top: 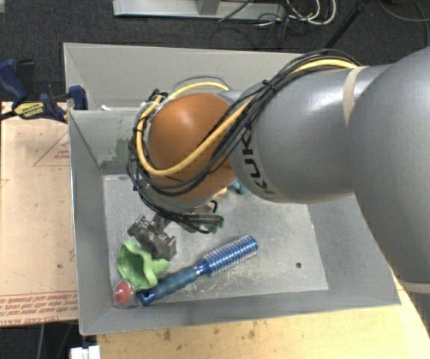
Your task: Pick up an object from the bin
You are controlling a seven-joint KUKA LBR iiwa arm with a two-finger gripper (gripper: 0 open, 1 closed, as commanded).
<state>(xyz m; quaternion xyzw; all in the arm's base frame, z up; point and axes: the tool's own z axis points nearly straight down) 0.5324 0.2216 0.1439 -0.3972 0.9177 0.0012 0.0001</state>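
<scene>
Nearest me, in the bin's (87,178) front left corner, I see 1 red ball (123,293) and 1 blue brush (200,268). Just behind, the gripper (153,238) touches a crumpled green lump (138,265); I cannot tell if it's apart or together.

Blue brush (200,269) lies aslant at lower centre, head toward upper right; red ball (123,293) just left of its handle end.
</scene>
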